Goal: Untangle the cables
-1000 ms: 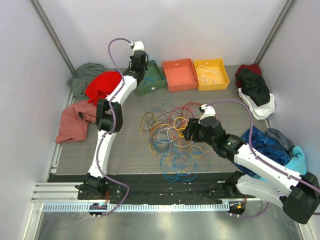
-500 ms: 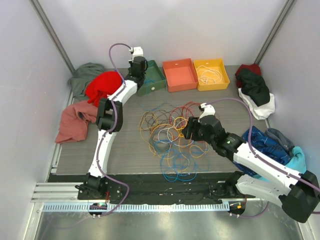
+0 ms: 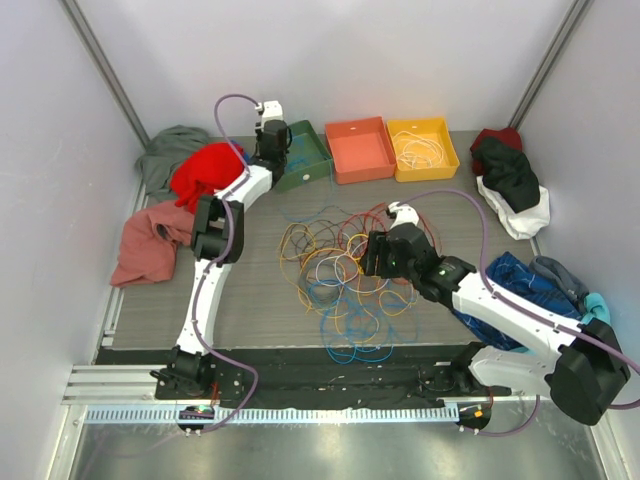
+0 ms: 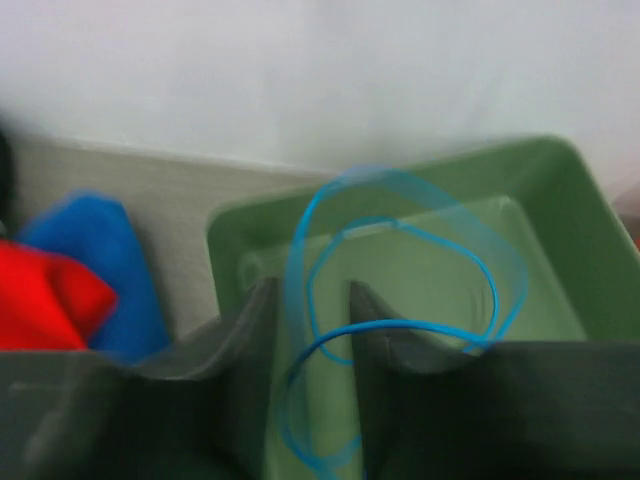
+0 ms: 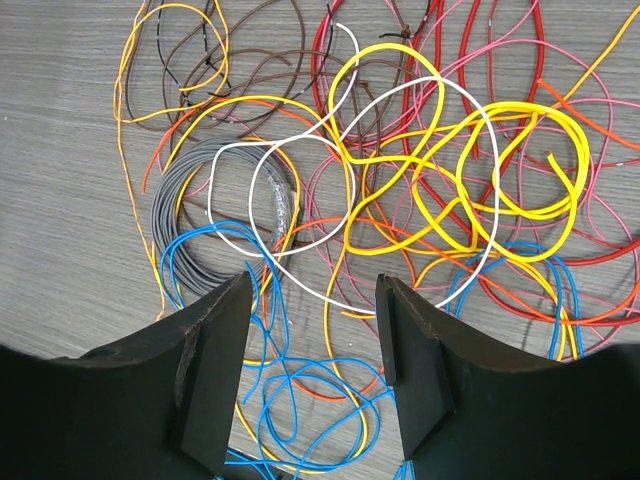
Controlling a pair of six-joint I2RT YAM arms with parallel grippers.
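Observation:
The tangled cables [image 3: 340,265] lie mid-table in yellow, orange, red, blue, white and brown loops. My right gripper [image 3: 374,257] hovers over the tangle's right side. In the right wrist view it [image 5: 313,300] is open and empty, with blue and orange strands [image 5: 300,385] and a white loop [image 5: 300,150] below it. My left gripper [image 3: 276,138] is at the back by the green bin [image 3: 312,160]. In the left wrist view its jaws [image 4: 312,300] stand apart over the bin [image 4: 540,200], and a blurred blue cable loop [image 4: 400,225] runs between the fingers.
An orange bin [image 3: 360,150] and a yellow bin [image 3: 425,160] holding a white cable stand at the back. Red [image 3: 205,170], grey [image 3: 170,148] and pink-brown [image 3: 150,245] clothes lie at the left. Black and white [image 3: 512,185] and blue [image 3: 540,285] clothes lie at the right.
My left gripper has moved down over the green bin. My right gripper has stayed over the tangle.

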